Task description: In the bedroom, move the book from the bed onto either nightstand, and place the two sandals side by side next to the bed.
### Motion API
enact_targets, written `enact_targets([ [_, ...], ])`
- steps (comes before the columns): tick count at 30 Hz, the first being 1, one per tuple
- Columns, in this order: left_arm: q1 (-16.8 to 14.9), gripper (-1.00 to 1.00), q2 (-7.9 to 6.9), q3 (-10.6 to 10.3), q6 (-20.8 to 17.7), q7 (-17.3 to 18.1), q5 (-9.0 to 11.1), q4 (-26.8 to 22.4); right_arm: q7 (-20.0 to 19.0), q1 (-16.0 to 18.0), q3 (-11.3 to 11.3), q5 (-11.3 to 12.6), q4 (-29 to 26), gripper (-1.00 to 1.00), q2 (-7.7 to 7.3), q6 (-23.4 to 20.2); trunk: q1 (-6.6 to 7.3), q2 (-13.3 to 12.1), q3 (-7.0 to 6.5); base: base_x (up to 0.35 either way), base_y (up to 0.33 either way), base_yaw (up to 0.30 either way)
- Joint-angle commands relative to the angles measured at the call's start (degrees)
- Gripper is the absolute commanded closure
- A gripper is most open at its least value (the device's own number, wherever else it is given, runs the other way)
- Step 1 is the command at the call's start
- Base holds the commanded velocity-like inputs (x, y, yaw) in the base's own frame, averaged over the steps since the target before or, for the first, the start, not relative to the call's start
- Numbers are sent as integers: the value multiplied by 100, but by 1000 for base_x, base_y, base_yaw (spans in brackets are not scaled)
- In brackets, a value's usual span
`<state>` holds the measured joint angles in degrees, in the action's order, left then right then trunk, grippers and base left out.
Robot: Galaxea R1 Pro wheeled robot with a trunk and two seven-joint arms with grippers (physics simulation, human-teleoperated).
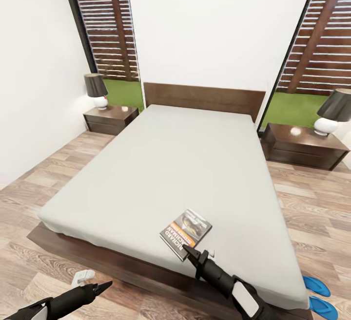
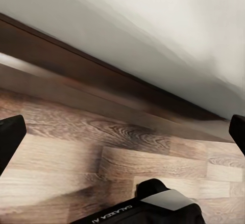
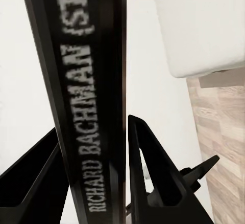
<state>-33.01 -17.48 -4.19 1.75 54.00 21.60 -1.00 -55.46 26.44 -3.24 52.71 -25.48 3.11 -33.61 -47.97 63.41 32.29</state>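
Book (image 1: 185, 233): at R gripper above bed (image 1: 170, 174), near foot edge, abt 5 o'clock of mattress centre.
Writing: spine reads "RICHARD BACHMAN (STE…", rest cut off; orange band on cover.
R gripper (image 1: 185, 249): at book's near corner; in wrist view fingers (image 3: 153, 178) narrow, spine between them, touching or not can't tell.
L gripper (image 1: 108, 286): over floor by bed frame; finger gap can't tell.
Sandals (image 1: 319, 296): blue pair on floor, 4 o'clock of bed.
Nightstands (image 1: 110, 118): dark, at 10 and 2 o'clock, lamp (image 1: 95, 90) on each.
Room: white walls, plank floor (image 1: 44, 183), fence and grass thru windows (image 1: 105, 37).
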Motion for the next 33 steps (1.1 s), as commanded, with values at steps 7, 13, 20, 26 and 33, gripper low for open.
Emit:
enact_targets([
  [7,-3,-100,-1,-46,18,14,38,3,-2,2,-13,38,-4,100,-4,-26,154,-279,-121,0,0,0],
  [13,-3,-100,-1,-46,18,14,38,3,0,1,-11,38,7,100,-5,-24,286,-520,-229,0,0,0],
  [20,-3,-100,-1,-46,18,14,38,3,0,1,-9,38,5,100,-3,-23,440,-800,-355,0,0,0],
  [26,-3,-100,-1,-46,18,14,38,3,0,2,-12,38,18,100,-3,-23,572,-1041,-462,0,0,0],
  [33,-3,-100,-1,-45,18,14,38,3,0,2,-19,38,25,100,-3,37,725,-1322,-588,0,0,0],
])
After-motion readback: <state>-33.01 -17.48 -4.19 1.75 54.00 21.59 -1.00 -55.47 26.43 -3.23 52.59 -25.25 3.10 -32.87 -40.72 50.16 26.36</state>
